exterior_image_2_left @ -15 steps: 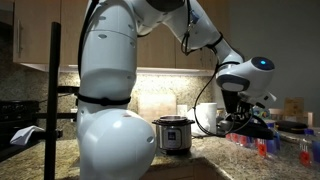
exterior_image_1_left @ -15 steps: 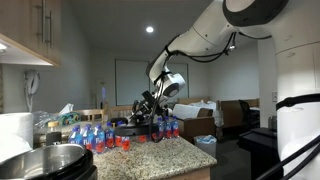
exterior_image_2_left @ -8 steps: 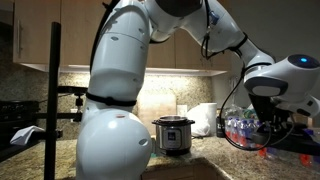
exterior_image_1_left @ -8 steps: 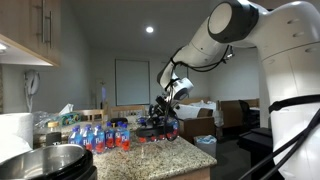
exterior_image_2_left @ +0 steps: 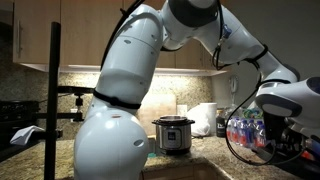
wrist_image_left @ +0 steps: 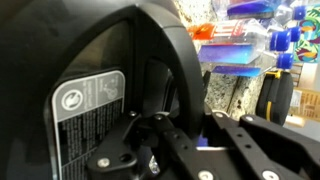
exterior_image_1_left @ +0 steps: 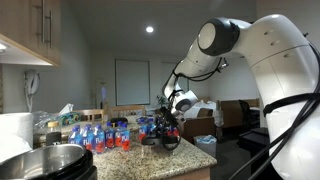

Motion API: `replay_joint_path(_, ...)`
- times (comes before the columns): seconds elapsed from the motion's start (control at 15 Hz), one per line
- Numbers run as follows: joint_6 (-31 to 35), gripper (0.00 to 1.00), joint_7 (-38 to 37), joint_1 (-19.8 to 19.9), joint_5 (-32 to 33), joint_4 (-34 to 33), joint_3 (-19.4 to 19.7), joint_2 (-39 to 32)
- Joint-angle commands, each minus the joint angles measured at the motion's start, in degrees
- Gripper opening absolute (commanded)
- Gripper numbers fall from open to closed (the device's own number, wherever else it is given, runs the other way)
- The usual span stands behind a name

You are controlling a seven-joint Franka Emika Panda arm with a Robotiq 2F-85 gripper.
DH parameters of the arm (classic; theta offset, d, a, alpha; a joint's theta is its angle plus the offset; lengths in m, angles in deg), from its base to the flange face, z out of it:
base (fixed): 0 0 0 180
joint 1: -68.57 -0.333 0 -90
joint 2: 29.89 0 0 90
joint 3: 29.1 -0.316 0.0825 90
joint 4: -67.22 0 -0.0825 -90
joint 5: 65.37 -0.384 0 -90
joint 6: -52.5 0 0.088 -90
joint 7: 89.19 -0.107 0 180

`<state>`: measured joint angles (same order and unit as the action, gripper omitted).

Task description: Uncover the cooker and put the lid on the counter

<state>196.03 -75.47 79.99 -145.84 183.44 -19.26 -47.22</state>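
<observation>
The cooker [exterior_image_1_left: 48,160] stands uncovered at the near left, its shiny steel rim and inner pot showing; it also shows in an exterior view [exterior_image_2_left: 172,135] by the backsplash. My gripper [wrist_image_left: 200,141] is shut on the black domed lid [wrist_image_left: 90,80], which fills the wrist view with a label sticker facing the camera. In an exterior view the gripper [exterior_image_1_left: 170,128] holds the lid [exterior_image_1_left: 162,139] tilted, low over the far end of the speckled granite counter [exterior_image_1_left: 125,158]. I cannot tell whether the lid touches the counter. The gripper [exterior_image_2_left: 285,138] sits at the right edge.
Several water bottles [exterior_image_1_left: 100,135] with blue caps and red labels stand in a pack on the counter beside the lid; they also show in the wrist view [wrist_image_left: 250,35]. A white paper towel roll [exterior_image_2_left: 207,118] stands right of the cooker. A black stand [exterior_image_2_left: 53,100] rises at the left.
My gripper has carried the lid away from the cooker and downward, toward the counter's far end by the bottles. The arm has stretched out further. The cooker has not moved.
</observation>
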Motion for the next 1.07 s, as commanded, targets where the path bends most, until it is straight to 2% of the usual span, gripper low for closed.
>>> replay_joint_path(0.0, 0.6, 0.07, 0.7, 1.7, -8.9, -0.9, 0.0, -0.5)
replay_joint_path(0.13, 2.1, 0.07, 1.3, 1.5, -11.1, -0.5, 0.6, -1.0)
replay_joint_path(0.27, 2.6, 0.07, 1.1, 1.1, -10.1, -0.2, 1.1, -1.7)
replay_joint_path(0.53, 3.6, 0.06, 0.7, -0.1, -4.1, 0.6, 1.4, -2.8)
replay_joint_path(0.67, 1.6, 0.05, -0.3, 0.2, 0.2, 0.8, 1.5, -3.3)
replay_joint_path(0.73, -0.1, 0.11, -1.4, 0.5, 3.1, 0.8, 1.7, -3.7)
replay_joint_path(0.8, -1.6, 0.32, -2.6, 0.8, 6.0, 0.9, 1.9, -3.8)
replay_joint_path(1.0, -7.7, 0.41, -7.5, 1.6, 18.3, 1.4, 3.9, -2.5)
